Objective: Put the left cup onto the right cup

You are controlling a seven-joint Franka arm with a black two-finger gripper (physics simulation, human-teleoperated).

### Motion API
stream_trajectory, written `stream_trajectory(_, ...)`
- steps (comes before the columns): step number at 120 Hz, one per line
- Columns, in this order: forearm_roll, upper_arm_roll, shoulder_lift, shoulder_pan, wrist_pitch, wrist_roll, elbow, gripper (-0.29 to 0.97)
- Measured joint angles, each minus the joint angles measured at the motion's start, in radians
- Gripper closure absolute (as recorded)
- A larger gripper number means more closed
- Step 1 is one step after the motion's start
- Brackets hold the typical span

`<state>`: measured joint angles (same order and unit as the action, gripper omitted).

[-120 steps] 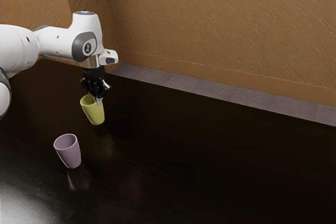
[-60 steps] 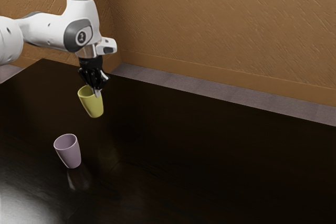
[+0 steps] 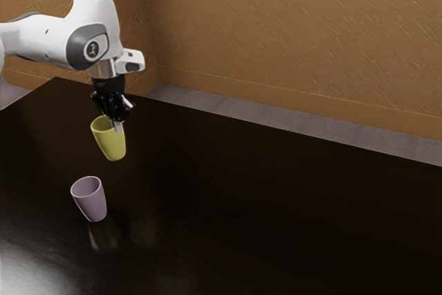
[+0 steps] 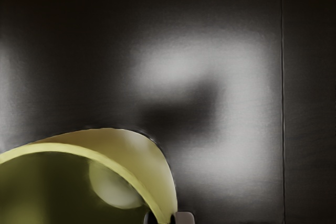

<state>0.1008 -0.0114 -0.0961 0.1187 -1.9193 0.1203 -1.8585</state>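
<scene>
The worktop (image 3: 276,226) is dark, glossy and nearly black, with a pale glare near its front edge at the exterior view's left. Behind it rises a rough orange-brown wall (image 3: 290,25), and a flat grey strip (image 3: 290,119) runs along the wall's foot. The wrist view shows a soft whitish sheen on the worktop (image 4: 236,51).

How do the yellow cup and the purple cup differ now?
The yellow cup is yellow-green; the purple cup is pale lilac. The yellow cup hangs in the air, its rim gripped by the end effector; the purple cup stands free on the table. Both are tapered and handleless.
</scene>
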Motion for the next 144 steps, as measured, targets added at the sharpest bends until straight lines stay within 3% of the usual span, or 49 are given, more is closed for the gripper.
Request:
stream_trajectory(46,0.016,0.019,0.104,0.023,0.004,-0.036,-0.109,0.79)
stream_trajectory(144,0.016,0.071,0.174,0.095,0.011,-0.091,-0.218,0.79)
